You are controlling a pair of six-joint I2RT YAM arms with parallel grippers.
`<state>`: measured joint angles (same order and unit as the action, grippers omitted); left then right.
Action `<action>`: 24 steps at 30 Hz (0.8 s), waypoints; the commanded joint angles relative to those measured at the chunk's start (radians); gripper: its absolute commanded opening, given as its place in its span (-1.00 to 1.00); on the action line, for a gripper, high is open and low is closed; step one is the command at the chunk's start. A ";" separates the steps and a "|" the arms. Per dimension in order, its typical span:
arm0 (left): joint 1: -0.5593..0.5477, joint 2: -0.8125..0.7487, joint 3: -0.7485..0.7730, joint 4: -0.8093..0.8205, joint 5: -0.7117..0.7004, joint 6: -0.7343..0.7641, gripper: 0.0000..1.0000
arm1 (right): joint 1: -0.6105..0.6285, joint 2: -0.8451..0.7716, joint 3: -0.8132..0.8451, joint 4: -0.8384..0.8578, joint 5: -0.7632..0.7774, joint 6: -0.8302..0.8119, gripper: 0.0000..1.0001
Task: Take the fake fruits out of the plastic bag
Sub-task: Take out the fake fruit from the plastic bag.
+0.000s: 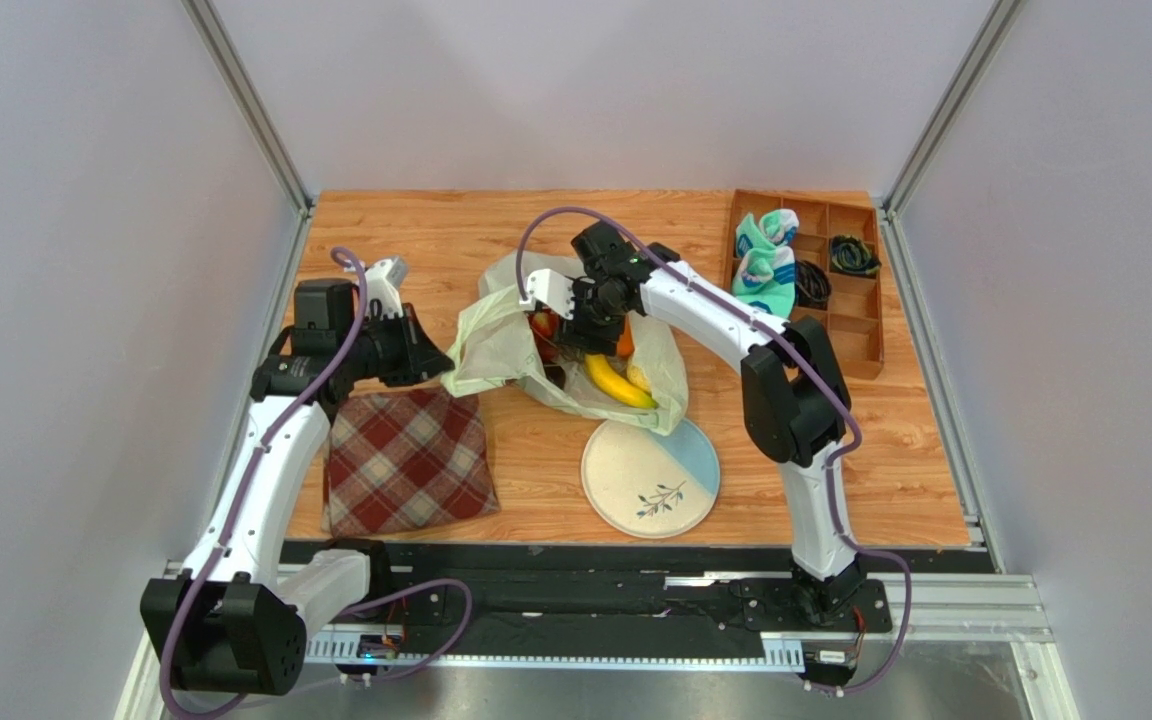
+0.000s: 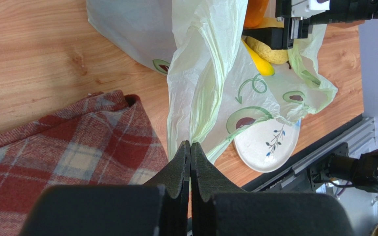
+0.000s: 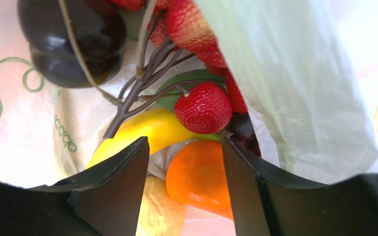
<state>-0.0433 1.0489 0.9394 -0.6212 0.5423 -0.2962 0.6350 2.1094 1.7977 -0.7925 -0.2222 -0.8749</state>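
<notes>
The pale green plastic bag [image 1: 495, 348] lies open on the wooden table, and my left gripper [image 2: 190, 144] is shut on its thin edge beside the plaid cloth. My right gripper [image 3: 184, 141] is down inside the bag [image 3: 294, 83] with its jaws apart. The orange [image 3: 196, 179] sits between them against the right finger, with a gap on the left. Round it lie other fake fruits: a yellow banana [image 3: 149, 129], a yellowish pear [image 3: 159, 211], a bunch of bumpy red fruits [image 3: 203, 108] on brown stems and a dark plum [image 3: 72, 42]. The banana [image 1: 620, 384] also shows at the bag's mouth.
A round white-and-blue plate [image 1: 651, 477] lies just in front of the bag, partly under its corner. A red plaid cloth [image 1: 405, 458] lies at the front left. At the back right stands a wooden compartment tray [image 1: 838, 323] holding small items.
</notes>
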 commanded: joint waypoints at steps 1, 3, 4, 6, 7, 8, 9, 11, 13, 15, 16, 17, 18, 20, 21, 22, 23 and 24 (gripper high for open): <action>0.006 -0.033 0.010 -0.002 0.008 0.025 -1.00 | 0.015 -0.014 0.127 -0.081 -0.055 -0.015 0.15; 0.006 -0.041 0.006 0.001 0.008 0.025 -1.00 | 0.023 -0.022 0.150 -0.108 -0.092 0.031 0.11; 0.006 -0.043 0.004 0.002 0.007 0.023 -1.00 | 0.028 -0.026 0.146 -0.123 -0.107 0.042 0.10; 0.008 -0.044 -0.001 0.009 0.010 0.020 -1.00 | 0.048 -0.042 0.131 -0.131 -0.126 0.063 0.08; 0.008 -0.041 -0.001 0.014 0.011 0.016 -1.00 | 0.052 -0.040 0.131 -0.154 -0.137 0.063 0.08; 0.008 -0.041 -0.002 0.018 0.010 0.014 -1.00 | 0.054 -0.032 0.131 -0.165 -0.149 0.063 0.09; 0.008 -0.041 -0.001 0.021 0.011 0.011 -1.00 | 0.063 -0.023 0.132 -0.165 -0.147 0.091 0.10; 0.010 -0.040 0.001 0.024 0.013 0.008 -1.00 | 0.072 0.004 0.149 -0.186 -0.131 0.108 0.08; 0.010 -0.041 0.002 0.026 0.012 0.006 -1.00 | 0.083 0.055 0.169 -0.189 -0.080 0.140 0.06; 0.008 -0.044 0.002 0.028 0.007 0.005 -1.00 | 0.088 0.102 0.178 -0.165 -0.014 0.165 0.04; 0.010 -0.046 0.002 0.028 0.008 0.005 -1.00 | 0.088 0.119 0.193 -0.156 0.006 0.181 0.04; 0.010 -0.047 0.002 0.028 0.007 0.005 -1.00 | 0.086 0.133 0.201 -0.148 0.030 0.192 0.02; 0.010 -0.050 0.001 0.028 0.005 0.005 -1.00 | 0.089 0.145 0.213 -0.143 0.067 0.200 -0.02; 0.010 -0.050 0.001 0.029 0.005 0.003 -1.00 | 0.089 0.178 0.238 -0.139 0.099 0.215 -0.10; 0.010 -0.050 0.002 0.031 0.005 0.003 -1.00 | 0.089 0.184 0.244 -0.140 0.125 0.220 -0.15; 0.010 -0.049 0.002 0.032 0.005 0.002 -1.00 | 0.089 0.187 0.249 -0.145 0.132 0.220 -0.17; 0.010 -0.049 0.004 0.035 0.005 0.002 -1.00 | 0.089 0.181 0.250 -0.148 0.135 0.220 -0.30; 0.010 -0.046 0.007 0.037 0.007 0.000 -1.00 | 0.089 0.175 0.244 -0.149 0.133 0.218 -0.44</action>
<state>-0.0387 1.0225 0.9394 -0.6163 0.5411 -0.2897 0.7284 2.2974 1.9907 -0.9463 -0.1638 -0.6956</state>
